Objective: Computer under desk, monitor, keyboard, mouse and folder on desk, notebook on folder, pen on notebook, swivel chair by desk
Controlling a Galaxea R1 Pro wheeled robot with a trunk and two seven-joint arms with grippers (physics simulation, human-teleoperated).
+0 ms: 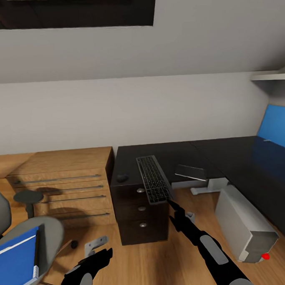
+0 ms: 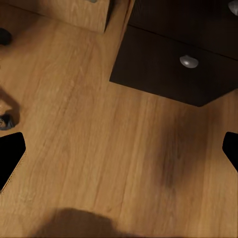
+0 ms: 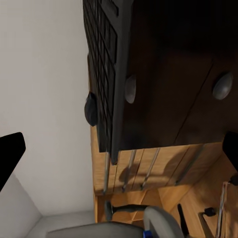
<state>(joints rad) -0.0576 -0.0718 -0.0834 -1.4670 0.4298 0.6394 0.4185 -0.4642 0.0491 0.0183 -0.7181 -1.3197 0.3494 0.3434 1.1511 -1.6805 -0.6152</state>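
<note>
We see the keyboard (image 1: 153, 179) lying on the black drawer cabinet (image 1: 141, 209), its long axis running away from us, near end overhanging. Our right gripper (image 1: 170, 202), fingers spread and empty, sits just below that end; the left gripper (image 1: 100, 256) hangs open, farther off.

Matt black desk (image 1: 176, 151), wood-plank floor (image 2: 99, 163)
</note>
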